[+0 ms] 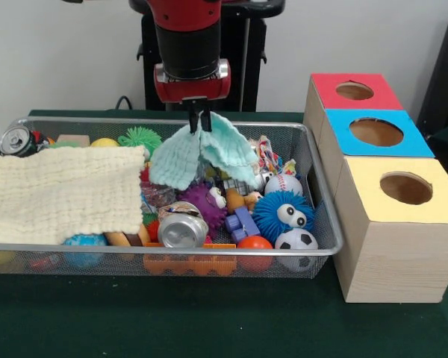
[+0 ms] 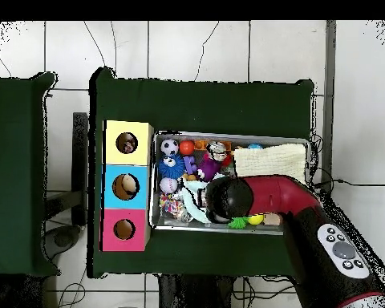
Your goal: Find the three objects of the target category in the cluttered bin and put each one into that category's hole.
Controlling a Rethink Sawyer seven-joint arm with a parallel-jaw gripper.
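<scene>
The gripper (image 1: 200, 119) hangs over the middle of the wire basket (image 1: 325, 246), jaws pinching a pale green cloth (image 1: 201, 155) lifted off the toys. The yellow-topped box's hole (image 1: 406, 188) sits beside the basket's end, at the surface's edge; confetti wads show

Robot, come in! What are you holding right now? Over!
Gripper shut on mint cloth, lifted over wire bin. Spotted wrappers visible. Yellow box hole open.

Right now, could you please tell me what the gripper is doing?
Gripper: shut on the mint cloth, pinching it at its peak and holding it up over the bin.
</scene>
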